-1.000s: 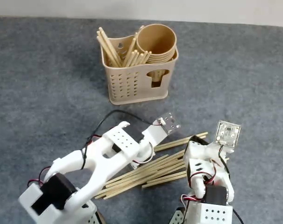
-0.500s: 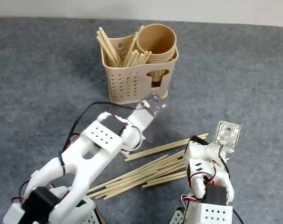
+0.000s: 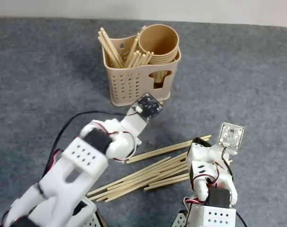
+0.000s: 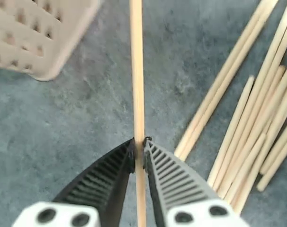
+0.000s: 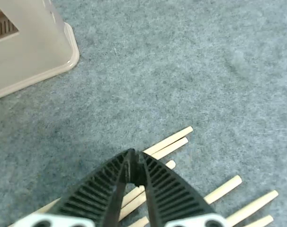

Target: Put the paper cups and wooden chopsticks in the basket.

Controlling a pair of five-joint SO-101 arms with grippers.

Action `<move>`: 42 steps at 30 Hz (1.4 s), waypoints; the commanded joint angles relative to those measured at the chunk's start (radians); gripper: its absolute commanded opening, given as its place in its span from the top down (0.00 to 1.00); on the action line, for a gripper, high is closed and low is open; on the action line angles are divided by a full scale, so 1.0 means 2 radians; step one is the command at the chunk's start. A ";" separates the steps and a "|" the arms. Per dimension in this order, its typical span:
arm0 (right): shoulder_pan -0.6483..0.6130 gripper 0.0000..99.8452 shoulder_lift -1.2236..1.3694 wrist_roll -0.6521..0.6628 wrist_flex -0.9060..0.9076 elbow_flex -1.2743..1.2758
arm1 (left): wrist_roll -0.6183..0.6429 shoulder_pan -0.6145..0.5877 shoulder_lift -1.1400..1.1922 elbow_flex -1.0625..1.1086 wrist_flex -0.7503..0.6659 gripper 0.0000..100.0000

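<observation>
A grey table (image 3: 39,71) carries a beige slotted basket (image 3: 139,82) at its far side. The left arm (image 3: 86,156) stretches from the near edge, its wrist just in front of the basket wall. The right arm (image 3: 210,175) sits folded beside a loose pile of wooden chopsticks (image 3: 153,175). Paper cups (image 3: 158,42) are stacked in one side of the basket, with standing chopsticks (image 3: 116,49) in the other.

The step in hand looks like carrying one stick over. The left wrist view shows what the high view hides: the left tool (image 4: 139,142) is clamped on a single chopstick (image 4: 137,71) that points past the basket's corner. The next move likely calls for rising above the rim, tipping the stick upright and letting go. The right wrist view shows the right tool (image 5: 133,153), jaws together on nothing, above the pile's ends.
</observation>
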 commanded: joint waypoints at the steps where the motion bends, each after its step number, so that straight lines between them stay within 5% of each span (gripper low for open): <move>1: 0.005 0.99 -0.009 0.004 -0.011 0.069 | 0.005 -0.010 -0.069 -0.002 -0.009 0.99; 12: 0.005 0.99 -0.009 0.004 -0.011 0.069 | 0.002 -0.012 -0.167 -0.007 -0.104 0.99; 21: 0.005 0.99 -0.009 0.004 -0.011 0.069 | 0.005 -0.104 -0.182 -0.006 -0.293 0.99; 30: 0.005 0.99 -0.009 0.004 -0.011 0.069 | 0.005 -0.112 -0.181 -0.007 -0.422 0.99; 42: 0.005 0.99 -0.009 0.005 -0.011 0.069 | 0.005 -0.112 -0.135 -0.063 -0.479 0.99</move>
